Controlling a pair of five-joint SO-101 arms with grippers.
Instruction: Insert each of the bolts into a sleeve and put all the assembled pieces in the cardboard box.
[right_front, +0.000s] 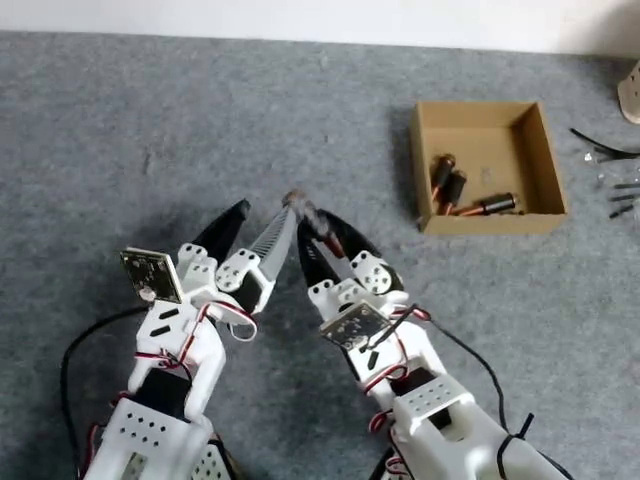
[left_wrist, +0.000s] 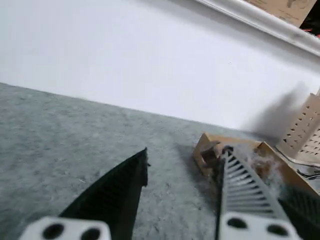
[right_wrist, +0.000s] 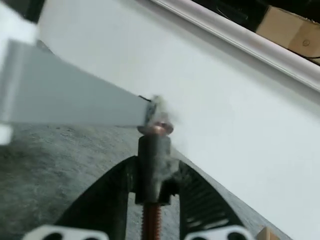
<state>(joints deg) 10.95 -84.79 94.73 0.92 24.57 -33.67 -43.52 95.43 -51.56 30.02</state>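
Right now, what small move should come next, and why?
Probably back the left gripper away: its grey finger touches the bolt, which already passes through the sleeve held by the right gripper, and the cardboard box waits nearby.

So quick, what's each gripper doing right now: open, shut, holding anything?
Left gripper: open, holding nothing.
Right gripper: closed on a sleeve with a bolt in it.
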